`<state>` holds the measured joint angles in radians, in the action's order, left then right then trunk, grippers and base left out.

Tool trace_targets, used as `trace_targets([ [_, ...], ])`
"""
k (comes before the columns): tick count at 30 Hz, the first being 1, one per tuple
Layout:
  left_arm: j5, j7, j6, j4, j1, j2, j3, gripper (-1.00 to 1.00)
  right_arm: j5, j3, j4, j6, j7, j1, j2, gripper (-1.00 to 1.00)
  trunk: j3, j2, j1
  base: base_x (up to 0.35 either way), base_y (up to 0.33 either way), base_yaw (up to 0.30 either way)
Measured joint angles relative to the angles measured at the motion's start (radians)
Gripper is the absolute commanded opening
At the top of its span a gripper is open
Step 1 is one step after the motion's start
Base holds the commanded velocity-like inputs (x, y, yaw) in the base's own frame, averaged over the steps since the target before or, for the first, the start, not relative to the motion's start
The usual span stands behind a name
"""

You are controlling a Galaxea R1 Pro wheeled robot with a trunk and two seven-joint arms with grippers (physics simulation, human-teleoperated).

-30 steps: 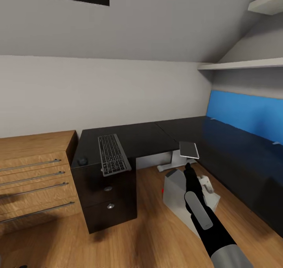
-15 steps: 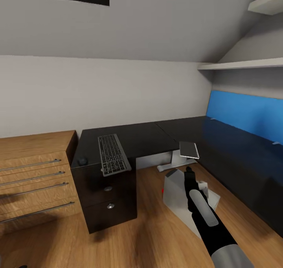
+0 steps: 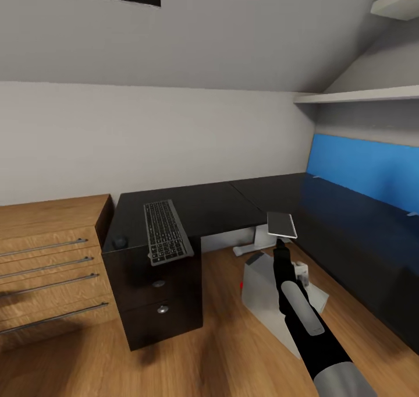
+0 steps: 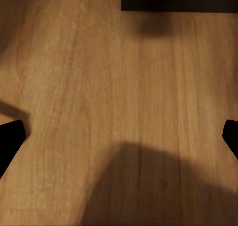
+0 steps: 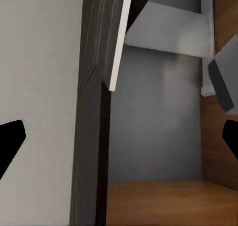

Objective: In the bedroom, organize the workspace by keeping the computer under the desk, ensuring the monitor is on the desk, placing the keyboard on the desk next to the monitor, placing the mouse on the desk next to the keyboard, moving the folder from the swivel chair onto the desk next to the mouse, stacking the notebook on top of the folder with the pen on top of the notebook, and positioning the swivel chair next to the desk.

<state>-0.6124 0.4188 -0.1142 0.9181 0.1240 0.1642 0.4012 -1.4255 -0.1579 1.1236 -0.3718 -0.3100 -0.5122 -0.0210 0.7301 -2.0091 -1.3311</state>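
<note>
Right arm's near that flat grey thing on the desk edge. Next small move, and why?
Probably ease the right gripper forward and up toward the flat grey item: it overhangs the desk edge just beyond the fingertips, and the right wrist view shows the jaws open, its edge not yet between them.

Bedroom workspace: desk [image 3: 203,208], keyboard [image 3: 166,231]

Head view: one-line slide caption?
Right arm's end effector reaches toward a flat grey-edged slab at the black desk edge; keyboard on desk.
</note>
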Motion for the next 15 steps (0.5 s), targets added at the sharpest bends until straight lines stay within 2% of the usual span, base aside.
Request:
trace_targets([
  [6,0.000,0.000,0.000,-0.002,0.000,0.000,0.002,1.00,0.002,0.003,-0.003,-0.001,0.008,0.000,0.004,1.00,0.000,0.000,0.000,0.084,0.000,0.000],
  [12,0.000,0.000,0.001,-0.002,0.000,0.000,0.004,1.00,0.002,0.015,-0.033,-0.001,0.009,-0.001,0.007,1.00,0.000,0.000,0.000,0.187,0.000,0.000],
  [13,-0.001,0.000,0.001,-0.002,0.000,0.000,0.003,1.00,0.001,0.058,-0.042,0.003,0.004,-0.001,0.008,1.00,0.000,0.000,0.000,0.034,0.000,0.000],
  [15,0.000,0.000,0.001,-0.002,0.000,0.000,0.004,1.00,0.000,0.101,-0.045,0.005,0.002,-0.001,0.007,1.00,0.000,0.000,0.000,0.054,0.000,0.000],
])
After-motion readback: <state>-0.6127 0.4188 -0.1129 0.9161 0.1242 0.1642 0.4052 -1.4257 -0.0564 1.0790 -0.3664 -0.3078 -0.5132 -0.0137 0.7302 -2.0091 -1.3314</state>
